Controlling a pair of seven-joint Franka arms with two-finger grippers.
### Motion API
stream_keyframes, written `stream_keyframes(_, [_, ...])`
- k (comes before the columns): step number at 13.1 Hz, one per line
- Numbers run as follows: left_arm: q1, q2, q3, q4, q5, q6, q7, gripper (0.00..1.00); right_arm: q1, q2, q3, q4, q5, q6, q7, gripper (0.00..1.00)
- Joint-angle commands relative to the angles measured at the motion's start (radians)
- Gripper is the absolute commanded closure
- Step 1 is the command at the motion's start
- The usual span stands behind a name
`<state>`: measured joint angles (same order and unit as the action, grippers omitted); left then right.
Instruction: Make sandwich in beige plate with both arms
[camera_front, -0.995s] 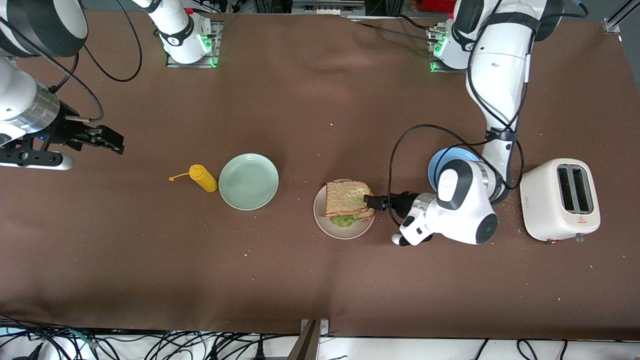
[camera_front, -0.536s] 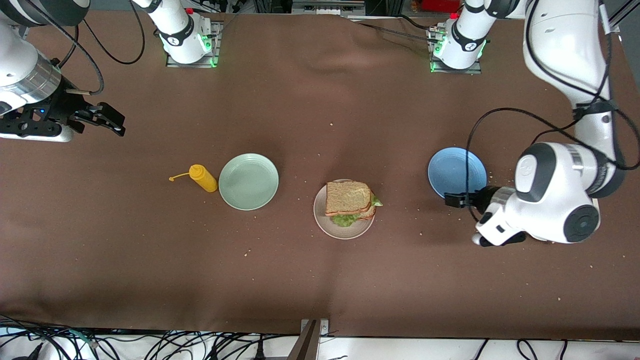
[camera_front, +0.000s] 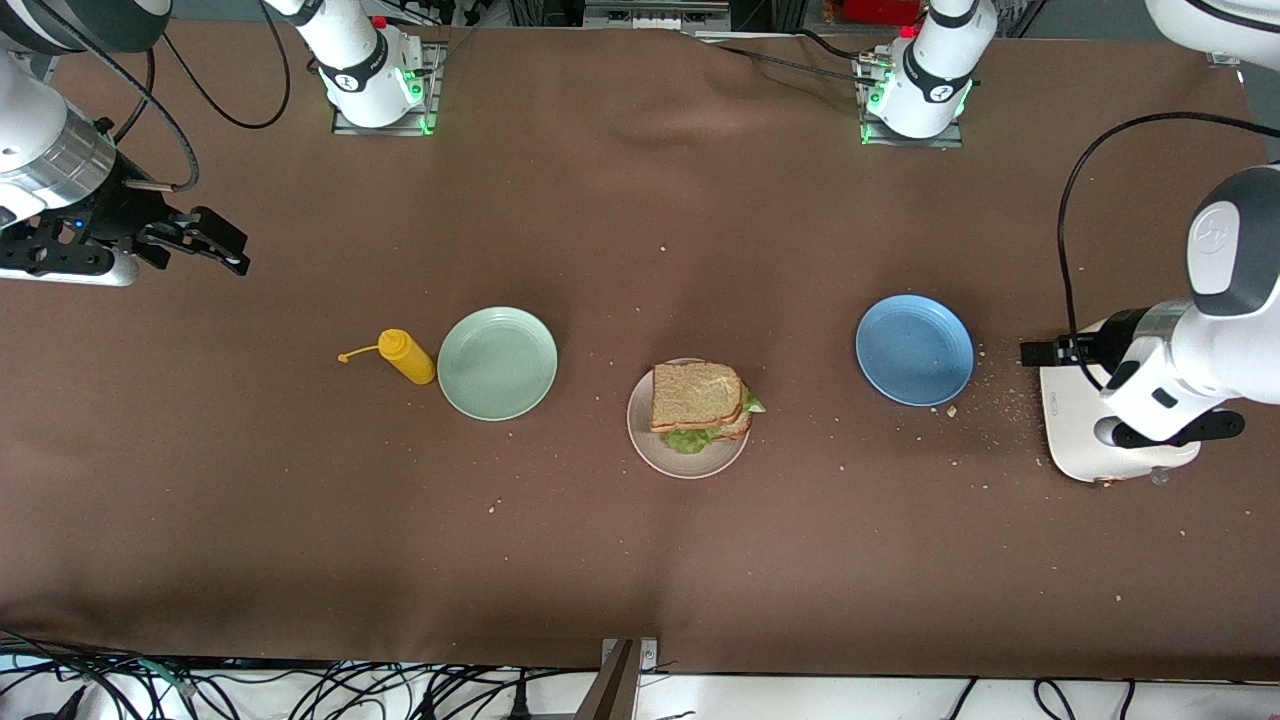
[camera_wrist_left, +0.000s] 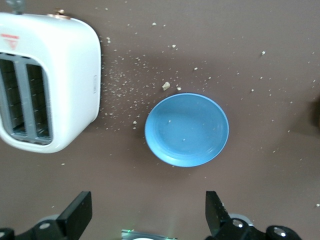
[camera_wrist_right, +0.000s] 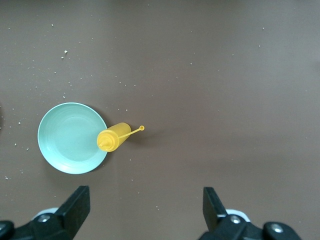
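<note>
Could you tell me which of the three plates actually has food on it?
The beige plate, between the mint-green plate and blue plate, holds the sandwich; both others are bare.

Even, diffuse overhead illumination; the brown counter (camera_front: 600, 560) is uniformly lit, without glare. Shadows are soft and faint, one beside the yellow bottle (camera_wrist_right: 114, 138). All views are sharp, with no visible blur. Green indicator lights glow at both arm bases.

The front camera sits high, facing the arm bases across the whole counter (camera_front: 620, 560). Each wrist camera looks down from well above. The left shares the blue plate (camera_wrist_left: 187, 129) and toaster (camera_wrist_left: 45, 82); the right shares the mint-green plate (camera_wrist_right: 70, 138) and yellow bottle (camera_wrist_right: 114, 138).
</note>
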<state>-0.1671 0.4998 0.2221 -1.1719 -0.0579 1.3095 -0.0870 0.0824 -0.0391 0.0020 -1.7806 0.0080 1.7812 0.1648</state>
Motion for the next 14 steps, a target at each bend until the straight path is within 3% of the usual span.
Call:
stream_keyframes(1, [0.044, -0.073, -0.013, -0.037, 0.059, -0.024, 0.038, 0.00, -0.012, -0.001, 0.006, -0.008, 0.020, 0.011, -0.008, 0.00])
stream_keyframes(5, [0.086, -0.196, -0.078, -0.153, 0.096, 0.023, 0.039, 0.00, -0.007, 0.007, 0.007, -0.005, 0.018, 0.011, -0.008, 0.00])
stream_keyframes(8, [0.112, -0.357, -0.107, -0.357, 0.095, 0.180, 0.032, 0.00, -0.006, 0.022, 0.007, 0.015, 0.010, 0.007, -0.014, 0.00])
stream_keyframes(14, [0.107, -0.457, -0.135, -0.387, 0.093, 0.192, 0.041, 0.00, -0.006, 0.022, 0.007, 0.018, -0.043, 0.006, -0.018, 0.00])
